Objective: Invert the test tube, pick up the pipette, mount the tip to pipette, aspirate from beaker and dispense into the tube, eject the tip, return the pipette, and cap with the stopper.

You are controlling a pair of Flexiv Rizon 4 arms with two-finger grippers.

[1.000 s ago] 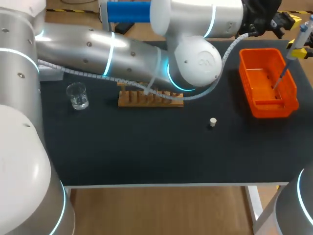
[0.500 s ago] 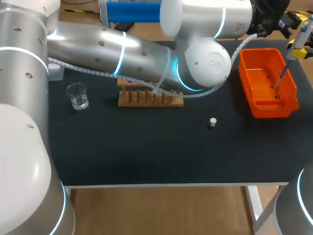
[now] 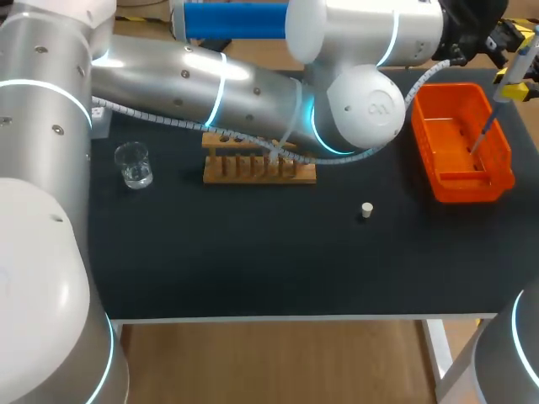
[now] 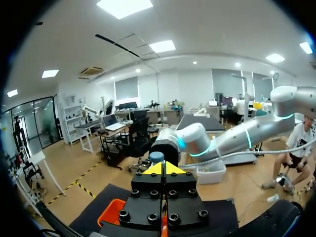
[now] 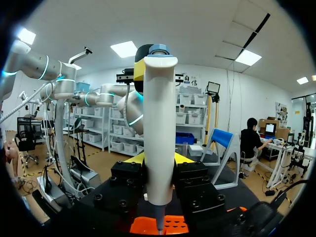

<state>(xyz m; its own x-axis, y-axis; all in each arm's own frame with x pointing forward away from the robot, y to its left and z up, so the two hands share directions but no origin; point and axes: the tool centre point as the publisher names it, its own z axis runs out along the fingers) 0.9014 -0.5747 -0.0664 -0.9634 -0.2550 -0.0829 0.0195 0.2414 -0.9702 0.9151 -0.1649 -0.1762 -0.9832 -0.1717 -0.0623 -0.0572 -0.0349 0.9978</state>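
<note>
Over the rectangular orange plastic bin point(image 3: 461, 187) at the far right of the matte black bench point(image 3: 253, 261), the right end effector point(image 5: 159, 162) is clamped on the smooth white pipette point(image 5: 159, 123). One yellow-tipped finger sits on each side of the barrel, which stands upright with its slim lower end pointing into the bin. The left end effector point(image 4: 163, 169) has its yellow tips pressed together with nothing between them, just beside the pipette's blue-grey cap point(image 4: 156, 157). This looks like tip ejection. The closed fingers should press squarely on the eject button rather than the plunger, while the right arm keeps the barrel steady so the light tip drops inside the bin's walls. Hard plastic may slip on hard plastic, so a centred, gentle push suits. Whether a tip is mounted I cannot tell. Well apart on the bench stand the small clear glass beaker point(image 3: 133, 164), the slotted wooden rack point(image 3: 258, 171) and the little pale stopper point(image 3: 366, 210).
</note>
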